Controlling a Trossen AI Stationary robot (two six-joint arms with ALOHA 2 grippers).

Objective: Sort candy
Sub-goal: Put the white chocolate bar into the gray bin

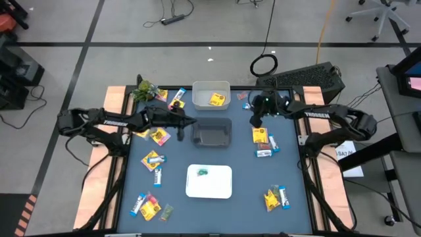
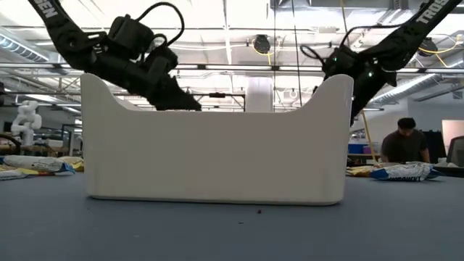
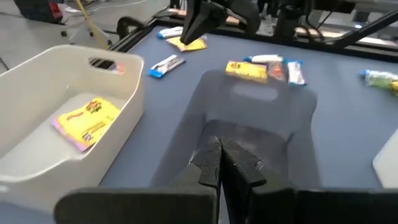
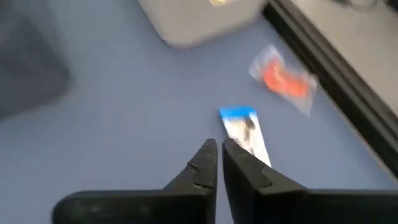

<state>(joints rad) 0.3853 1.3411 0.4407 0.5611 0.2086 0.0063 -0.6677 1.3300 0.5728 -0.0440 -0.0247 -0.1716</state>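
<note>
Meanwhile, candy sorting is shown on the table point(image 1: 217, 155).
Bins are seen centrally: white bin point(image 1: 211, 95) at twelve holds one yellow packet point(image 1: 218, 99); candy point(image 1: 264, 139) is scattered around. Left gripper point(image 3: 219, 157) is clenched empty; right gripper point(image 4: 216, 148), nearly closed, empty, above a blue bar point(image 4: 244, 130).

The high view looks straight down on the whole blue table point(image 1: 217, 155) and both arms. The low view sits at tabletop level, very close to a white plastic bin point(image 2: 214, 152) that fills its middle. Each wrist view looks forward past its own fingers; the left one shares the grey translucent bin point(image 3: 255, 118) with the high view.
</note>
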